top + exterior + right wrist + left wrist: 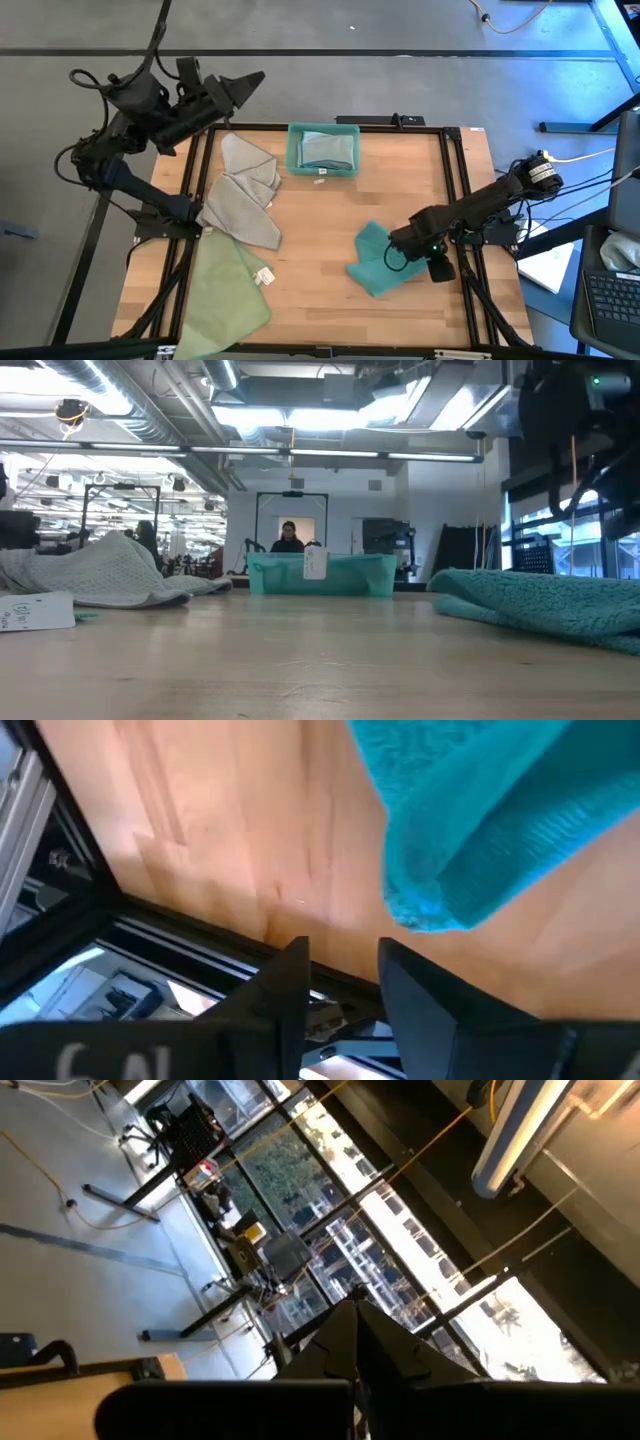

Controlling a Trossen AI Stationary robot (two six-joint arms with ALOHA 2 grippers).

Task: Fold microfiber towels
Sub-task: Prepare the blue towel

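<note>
We have our right end effector low at the bench's right edge, its fingers parted with a gap and nothing between them. The teal towel lies crumpled just ahead of it, toward the bench's middle, so this arm is nearer. Our left end effector, clenched, waits beyond the far-left corner.

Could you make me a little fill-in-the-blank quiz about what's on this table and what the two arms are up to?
1. The teal towel lies beside the ____ claw.
2. The right claw's fingers stand ____, holding nothing.
3. A folded towel sits inside the teal ____ at the table's far edge.
4. The left claw is raised, its fingers ____.

Missing words: right; apart; bin; shut
</note>
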